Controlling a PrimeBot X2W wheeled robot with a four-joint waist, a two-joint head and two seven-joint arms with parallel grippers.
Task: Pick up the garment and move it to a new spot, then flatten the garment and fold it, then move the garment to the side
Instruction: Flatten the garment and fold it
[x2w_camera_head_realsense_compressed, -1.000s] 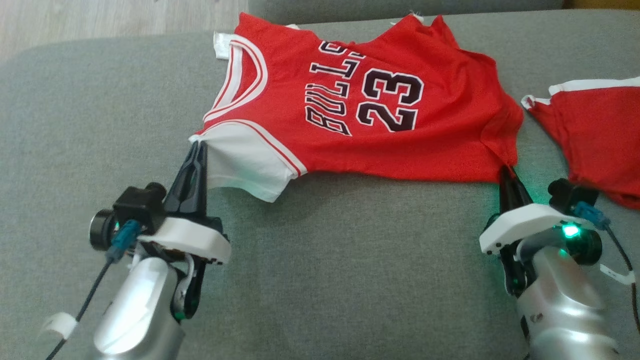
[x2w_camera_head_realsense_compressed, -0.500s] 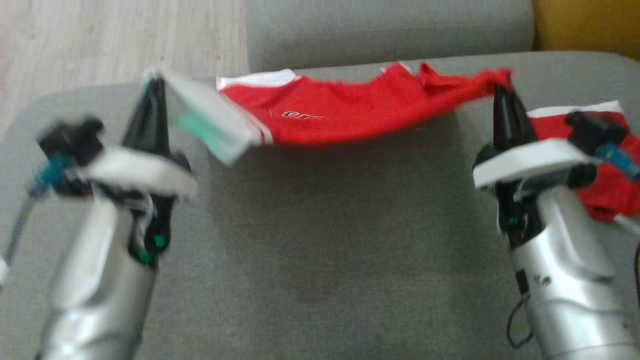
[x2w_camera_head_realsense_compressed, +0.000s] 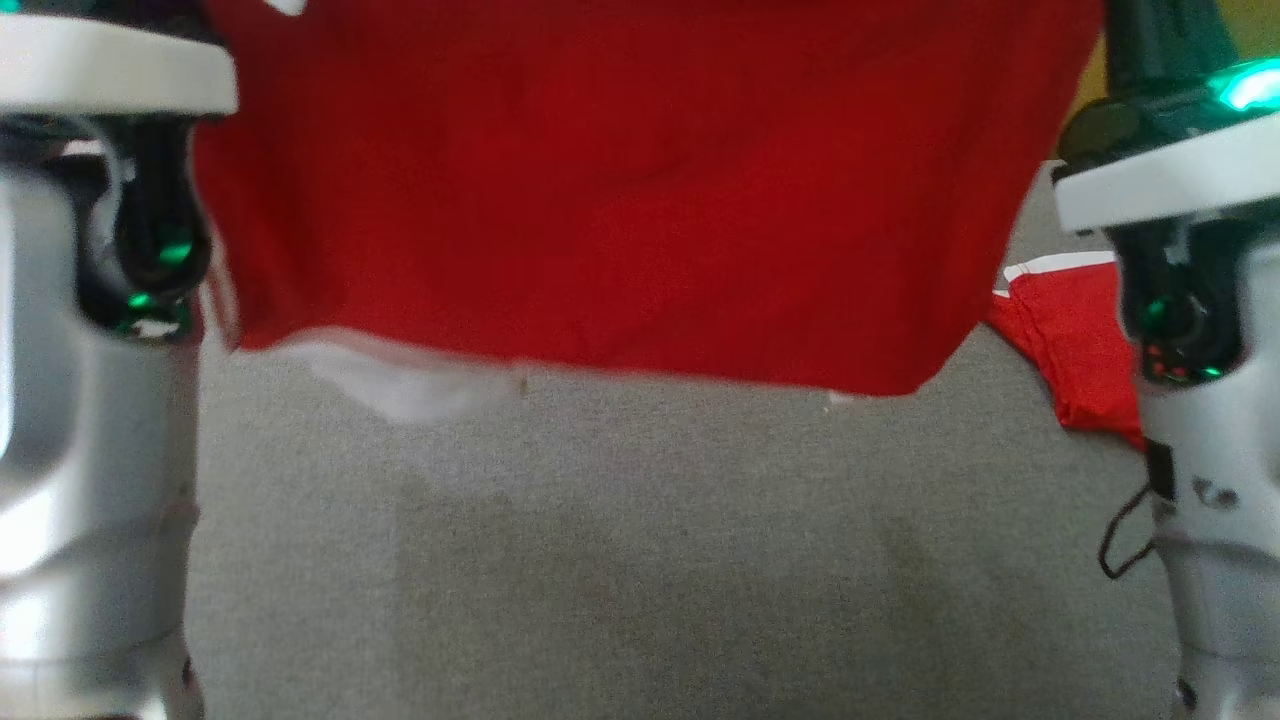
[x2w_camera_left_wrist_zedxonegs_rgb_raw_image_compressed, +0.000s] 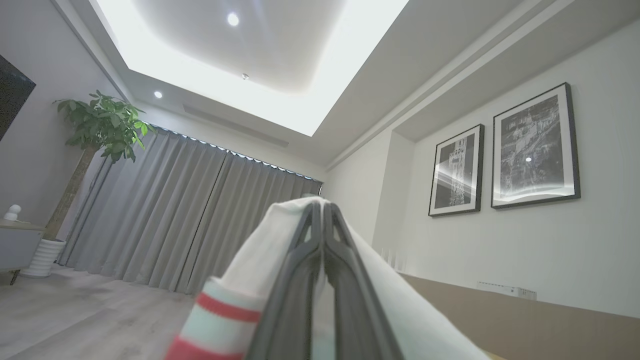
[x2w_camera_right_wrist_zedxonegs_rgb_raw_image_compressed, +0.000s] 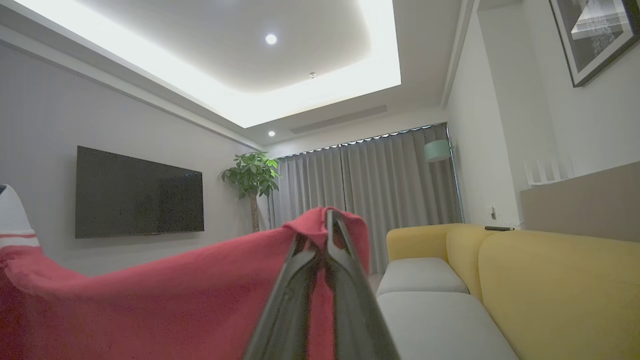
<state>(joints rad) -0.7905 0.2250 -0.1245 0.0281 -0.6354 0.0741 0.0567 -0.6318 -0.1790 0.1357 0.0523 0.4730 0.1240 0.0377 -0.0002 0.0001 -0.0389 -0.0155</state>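
Note:
The red jersey (x2w_camera_head_realsense_compressed: 610, 190) hangs in the air, stretched between my two raised arms, its plain red back facing the head camera and its lower edge well above the grey cushion (x2w_camera_head_realsense_compressed: 640, 560). In the left wrist view my left gripper (x2w_camera_left_wrist_zedxonegs_rgb_raw_image_compressed: 322, 210) is shut on the white panel (x2w_camera_left_wrist_zedxonegs_rgb_raw_image_compressed: 410, 310) of the jersey, beside the red-striped trim (x2w_camera_left_wrist_zedxonegs_rgb_raw_image_compressed: 220, 312). My right gripper (x2w_camera_right_wrist_zedxonegs_rgb_raw_image_compressed: 327, 217) is shut on a red corner of the jersey (x2w_camera_right_wrist_zedxonegs_rgb_raw_image_compressed: 175, 295). In the head view both sets of fingertips are above the top edge; the left wrist (x2w_camera_head_realsense_compressed: 90, 300) and right wrist (x2w_camera_head_realsense_compressed: 1190, 260) show.
A second red cloth with white edging (x2w_camera_head_realsense_compressed: 1075, 340) lies on the cushion at the right, close to my right arm. A yellow sofa (x2w_camera_right_wrist_zedxonegs_rgb_raw_image_compressed: 540, 280) stands to the right in the right wrist view. Curtains, a plant and a wall screen are farther off.
Both arms have lifted the jersey from flat on the cushion up high; it now hangs and covers the upper part of the head view. The "23" print no longer shows.

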